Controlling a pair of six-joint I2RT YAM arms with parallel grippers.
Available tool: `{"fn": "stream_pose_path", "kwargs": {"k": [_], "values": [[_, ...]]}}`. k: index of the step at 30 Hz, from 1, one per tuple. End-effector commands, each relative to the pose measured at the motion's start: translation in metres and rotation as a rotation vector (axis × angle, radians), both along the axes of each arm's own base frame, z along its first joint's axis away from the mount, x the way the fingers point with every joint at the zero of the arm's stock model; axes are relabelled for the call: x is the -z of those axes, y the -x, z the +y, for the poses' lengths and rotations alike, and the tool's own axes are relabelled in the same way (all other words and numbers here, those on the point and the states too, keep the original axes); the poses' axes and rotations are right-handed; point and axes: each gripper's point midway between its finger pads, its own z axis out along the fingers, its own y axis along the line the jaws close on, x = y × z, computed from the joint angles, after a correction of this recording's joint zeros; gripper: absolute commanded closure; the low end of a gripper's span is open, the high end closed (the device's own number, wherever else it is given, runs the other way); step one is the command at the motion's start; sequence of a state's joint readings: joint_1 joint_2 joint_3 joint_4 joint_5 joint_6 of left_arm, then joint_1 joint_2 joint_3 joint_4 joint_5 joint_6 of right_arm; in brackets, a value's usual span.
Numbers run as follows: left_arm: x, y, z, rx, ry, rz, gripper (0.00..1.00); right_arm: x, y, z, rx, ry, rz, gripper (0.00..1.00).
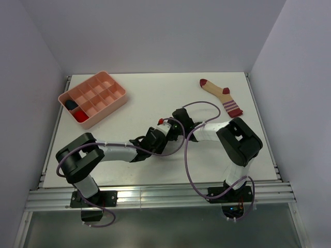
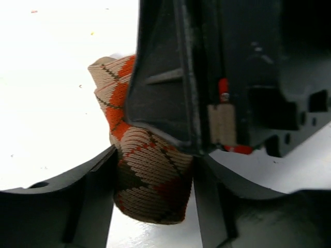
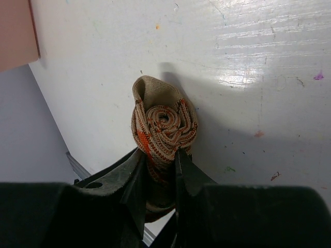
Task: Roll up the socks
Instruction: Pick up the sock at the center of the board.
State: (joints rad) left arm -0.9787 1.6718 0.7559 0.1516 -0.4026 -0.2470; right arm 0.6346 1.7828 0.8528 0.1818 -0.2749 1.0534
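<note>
Above the white table (image 1: 155, 88), pinched the rolled argyle sock (image 3: 164, 121) in the narrow jaws of the right gripper (image 3: 159, 155), left gripper (image 2: 155, 160) spread wide either side of it, hold unclear; needed firm clamping against unwinding.

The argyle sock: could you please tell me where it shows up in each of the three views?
Top external: not visible; hidden mid-table where the left end effector meets the right end effector.
Left wrist: the argyle sock sits lower centre, between the left end effector's fingers.
Right wrist: lower centre, rolled into a spiral and pinched by the right end effector.
Shared landmark: the right end effector, visible in all three.
</note>
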Motion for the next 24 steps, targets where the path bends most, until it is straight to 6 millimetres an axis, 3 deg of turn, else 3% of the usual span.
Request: {"fn": "stream_pose_path", "kwargs": {"k": [1,4,8,16,19,20,24], "values": [[0.005,-0.002,0.000,-0.002,-0.037,-0.008,0.41,0.013,0.005,-0.001,-0.020,0.059,0.024,1.00],[0.004,-0.003,0.002,-0.018,-0.033,-0.011,0.44,0.015,0.006,0.000,-0.025,0.055,0.032,1.00],[-0.006,-0.006,0.001,-0.039,-0.001,-0.038,0.37,0.017,0.007,0.001,-0.029,0.051,0.037,1.00],[-0.012,-0.011,-0.003,-0.038,0.016,-0.065,0.44,0.019,0.009,0.002,-0.035,0.050,0.043,1.00],[-0.012,-0.010,-0.005,-0.035,0.022,-0.062,0.62,0.020,0.010,0.003,-0.039,0.048,0.047,1.00],[-0.011,-0.010,-0.004,-0.036,0.022,-0.058,0.78,0.020,0.010,0.002,-0.039,0.048,0.049,1.00],[-0.007,-0.007,-0.002,-0.042,0.028,-0.042,0.99,0.017,0.011,0.004,-0.057,0.039,0.040,1.00]]}}
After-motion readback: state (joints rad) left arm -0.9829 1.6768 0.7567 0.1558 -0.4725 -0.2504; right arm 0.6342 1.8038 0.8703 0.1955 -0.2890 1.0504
